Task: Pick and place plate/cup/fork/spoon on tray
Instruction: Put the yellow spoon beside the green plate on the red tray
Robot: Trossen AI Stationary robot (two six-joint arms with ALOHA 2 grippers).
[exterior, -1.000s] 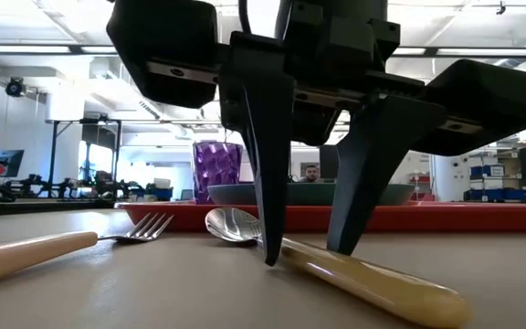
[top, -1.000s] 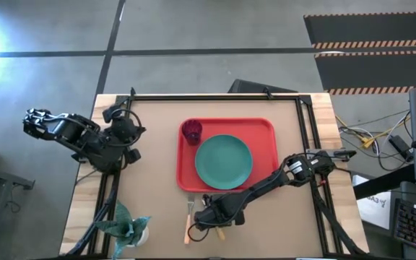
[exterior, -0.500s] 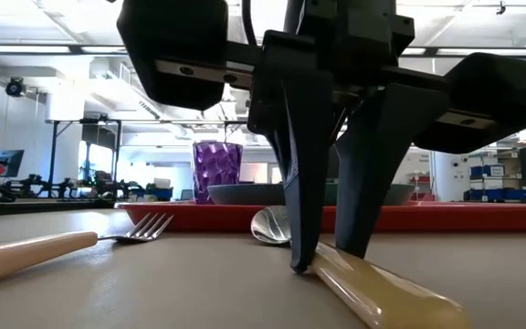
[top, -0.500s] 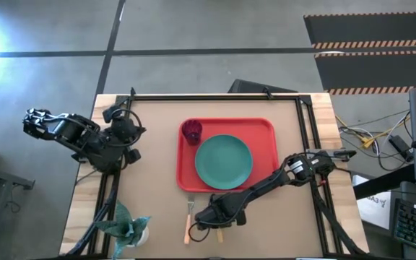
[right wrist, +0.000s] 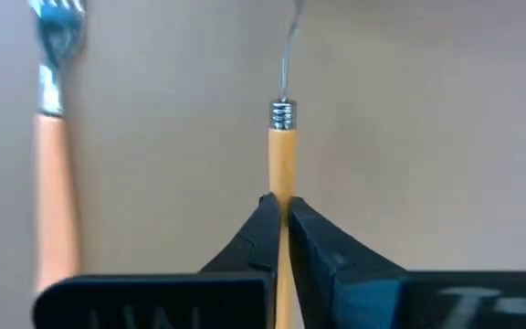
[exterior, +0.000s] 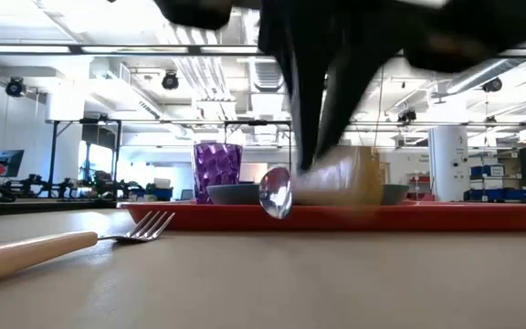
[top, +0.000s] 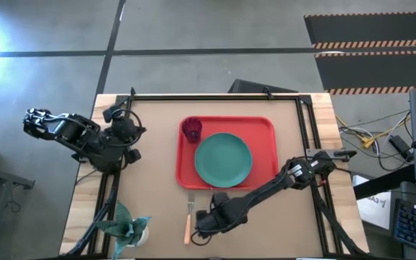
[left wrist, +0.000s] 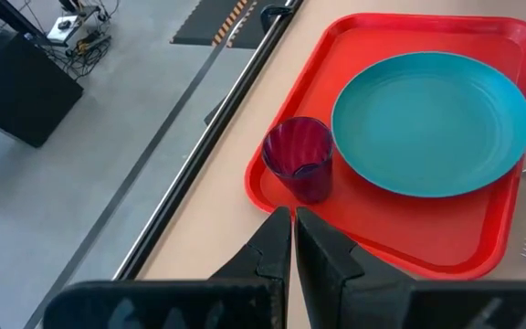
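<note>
The spoon, with a silver bowl and a yellowish handle, hangs above the table near its front edge, with my right gripper shut on it. In the high view my right gripper covers the spoon. The fork lies flat on the table just left of it, tines toward the red tray. On the tray rest the teal plate and the purple cup. My left gripper waits shut at the table's left, clear of everything. My right gripper pinches the spoon's handle between its two fingers, a short way behind the metal collar. The fingers come from above, pointing down. The spoon is lifted clear of the table, its bowl toward the tray.
A dark teal plant in a pot stands at the table's near left corner. Black rails run along the table's far and side edges. Bare tabletop lies to the tray's right and between the tray and my left arm.
My right gripper has shut on the spoon's handle and gone up. The spoon, which lay on the table with its handle slanting toward the near right, first swung round between the closing fingers and now hangs clear of the table.
</note>
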